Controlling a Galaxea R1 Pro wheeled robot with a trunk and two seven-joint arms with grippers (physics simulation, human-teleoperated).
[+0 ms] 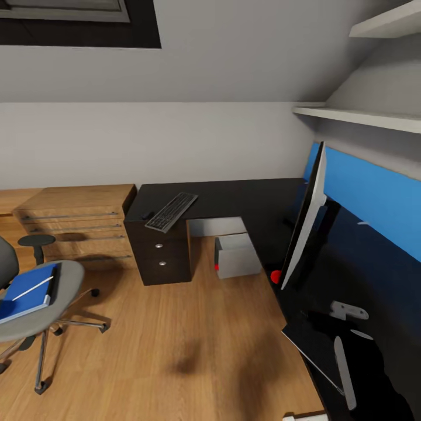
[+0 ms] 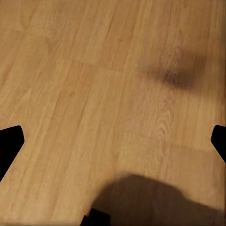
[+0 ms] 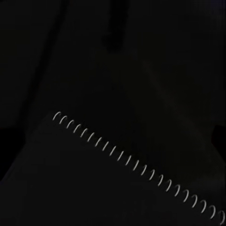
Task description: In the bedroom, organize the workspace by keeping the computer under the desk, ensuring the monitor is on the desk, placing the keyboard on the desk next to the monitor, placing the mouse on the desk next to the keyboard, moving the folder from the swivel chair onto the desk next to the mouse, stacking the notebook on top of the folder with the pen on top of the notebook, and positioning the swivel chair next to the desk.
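Desk [image 1: 245,199]: black L-shaped top, blue back panel [image 1: 374,193] at 3 o'clock.
Keyboard [image 1: 171,211]: on desk over drawer unit [image 1: 159,254], 9 o'clock of centre.
Monitor [image 1: 304,225]: edge-on, on desk, 3 o'clock.
Computer [image 1: 237,255]: on floor under desk.
Swivel chair [image 1: 44,304]: 8 o'clock; folder [image 1: 26,289] on seat, pen [image 1: 32,288] atop.
Notebook [image 3: 113,188]: on desk, 5 o'clock.
Left gripper [image 2: 113,146]: fingertips spread wide over wood floor [image 2: 94,94].
Right gripper: aperture cannot tell.

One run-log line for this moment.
folder: on swivel chair | keyboard: on desk | computer: under desk | notebook: on desk
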